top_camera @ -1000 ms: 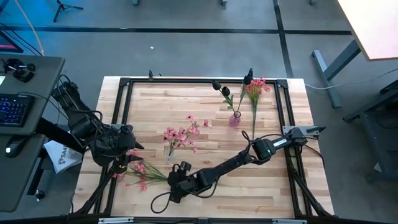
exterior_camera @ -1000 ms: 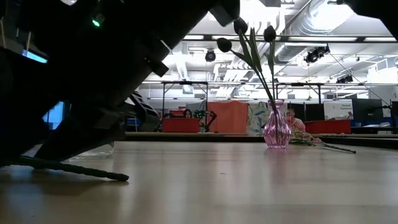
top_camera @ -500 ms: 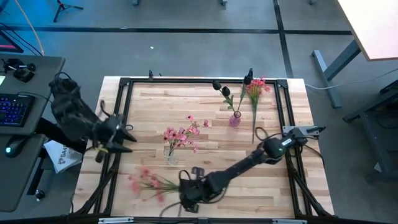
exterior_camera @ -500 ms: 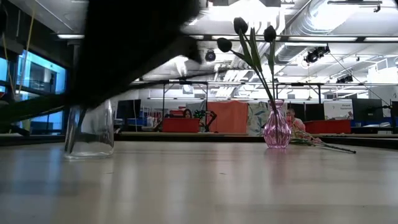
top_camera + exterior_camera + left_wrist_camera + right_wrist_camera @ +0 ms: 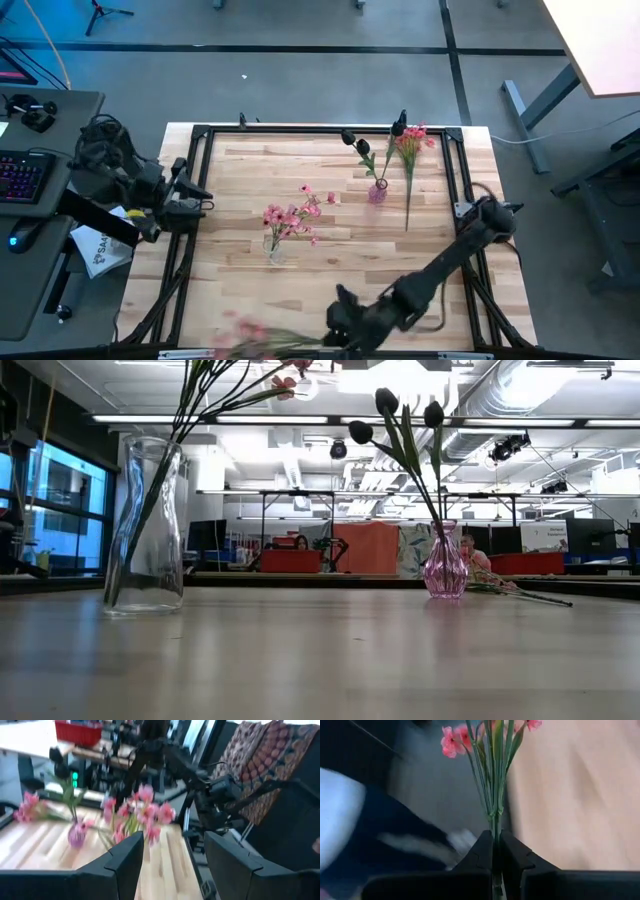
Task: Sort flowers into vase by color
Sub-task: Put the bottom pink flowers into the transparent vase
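A bunch of pink flowers [image 5: 490, 770] on thin green stems is in my right gripper [image 5: 496, 837], which is shut on it by the table's near edge [image 5: 330, 338]. Its blossoms [image 5: 245, 333] lie left of the gripper. More pink flowers [image 5: 290, 215] stand with their stems in a clear glass vase [image 5: 145, 525]. The small pink-purple vase [image 5: 377, 192] at the far right holds dark buds [image 5: 385, 402]. My left gripper [image 5: 172, 865] stands open over the table's left edge [image 5: 198, 195], touching nothing. My right gripper pinches the bunch's gathered green stems [image 5: 495, 822] between its two fingers, below the point where the stems fan out. The stems run along the fingers, and the blossoms [image 5: 452, 740] point away from the wrist. Whether the bunch rests on the table I cannot tell.
Another pink bunch [image 5: 410, 140] lies flat at the far right beside the pink-purple vase, its stem [image 5: 407, 205] reaching toward the near edge. A black frame [image 5: 200, 135] runs around the tabletop. A desk with a keyboard [image 5: 20, 175] stands left of the table.
My right gripper has gone toward the near edge and to the right, taking the pink bunch along from the near-left tabletop. My left gripper has drawn back from that bunch toward the far and left edges. The dark arm has left the low view, uncovering the glass vase.
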{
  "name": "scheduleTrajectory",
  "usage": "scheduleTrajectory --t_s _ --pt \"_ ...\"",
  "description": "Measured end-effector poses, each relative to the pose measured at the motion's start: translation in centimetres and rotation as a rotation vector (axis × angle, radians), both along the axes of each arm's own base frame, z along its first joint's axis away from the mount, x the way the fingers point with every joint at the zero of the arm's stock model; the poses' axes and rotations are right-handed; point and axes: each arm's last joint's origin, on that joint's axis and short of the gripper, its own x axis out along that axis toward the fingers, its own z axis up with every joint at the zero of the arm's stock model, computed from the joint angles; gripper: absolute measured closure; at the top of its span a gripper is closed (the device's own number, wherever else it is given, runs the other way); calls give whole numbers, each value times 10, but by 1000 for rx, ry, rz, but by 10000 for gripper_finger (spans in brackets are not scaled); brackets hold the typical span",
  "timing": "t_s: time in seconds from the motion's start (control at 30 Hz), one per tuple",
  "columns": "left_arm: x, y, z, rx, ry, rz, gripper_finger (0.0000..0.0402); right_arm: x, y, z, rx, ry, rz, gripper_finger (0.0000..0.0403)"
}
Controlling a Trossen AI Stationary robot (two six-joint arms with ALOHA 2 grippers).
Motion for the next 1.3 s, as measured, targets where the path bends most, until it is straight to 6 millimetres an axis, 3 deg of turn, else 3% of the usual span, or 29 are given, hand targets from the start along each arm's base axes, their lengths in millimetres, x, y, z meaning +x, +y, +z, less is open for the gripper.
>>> scheduleTrajectory --t_s 0.17,0.4,0.63,0.8,0.93,1.1,1.3 --pt "0 0 10 -2 -86 -2 204 23 -20 45 66 -472 14 402" --pt "-9 14 24 -54 -193 72 204 29 -45 119 -163 -847 59 402" --pt "19 -18 32 84 -250 118 204 42 -95 173 -493 -1022 -125 402" --pt "58 -52 34 189 -308 190 204 54 -134 186 -505 -1033 -224 402" --pt "83 -69 36 253 -383 257 204 58 -147 187 -490 -1053 -225 402" --pt "89 -69 46 263 -493 311 204 58 -147 188 -499 -1058 -219 402" --pt "94 -64 49 240 -576 232 204 60 -152 187 -532 -1049 -248 402"
